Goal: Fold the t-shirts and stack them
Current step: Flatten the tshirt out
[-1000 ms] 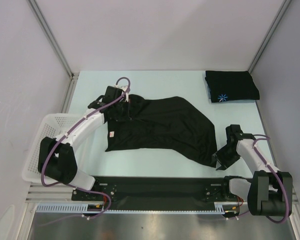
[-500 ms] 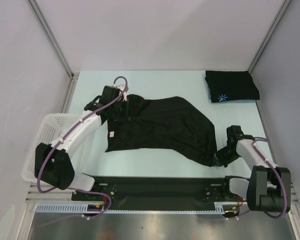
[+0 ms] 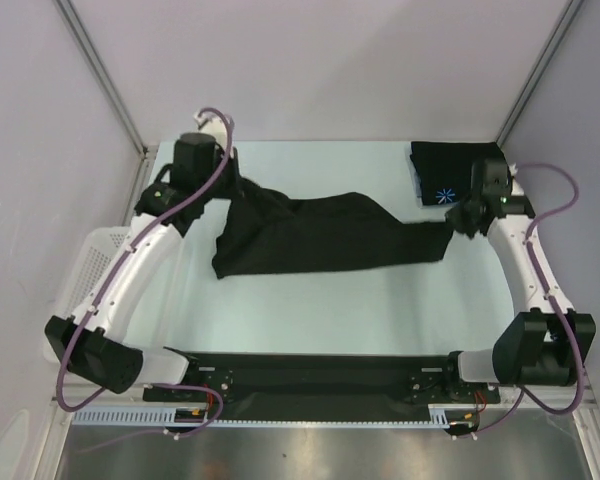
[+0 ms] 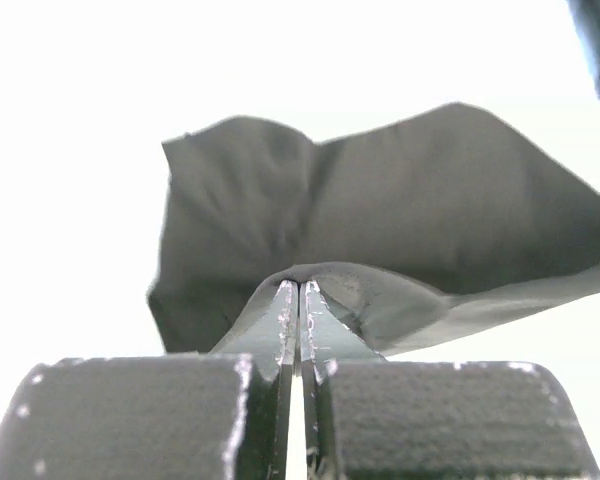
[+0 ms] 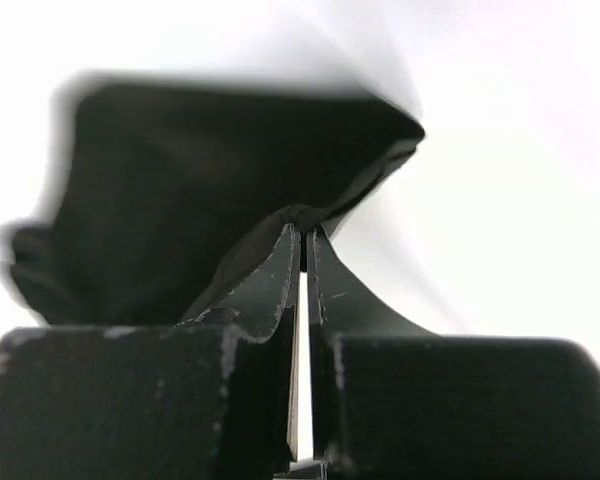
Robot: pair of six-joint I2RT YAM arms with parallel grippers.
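Slippage risk: left pincer (image 3: 238, 188) and right pincer (image 3: 458, 226) each pinch a thin edge of shirt (image 3: 320, 238), stretched across worktop (image 3: 330, 305); overtension could free a corner. Right arm could snag folded shirt (image 3: 448, 163) nearby.

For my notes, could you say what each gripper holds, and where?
Both pinch the unfolded t-shirt: left gripper its left end, right gripper its right end.

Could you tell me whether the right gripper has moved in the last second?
Yes: the right gripper travelled toward the far side, ending beside the folded black fabric t-shirt.
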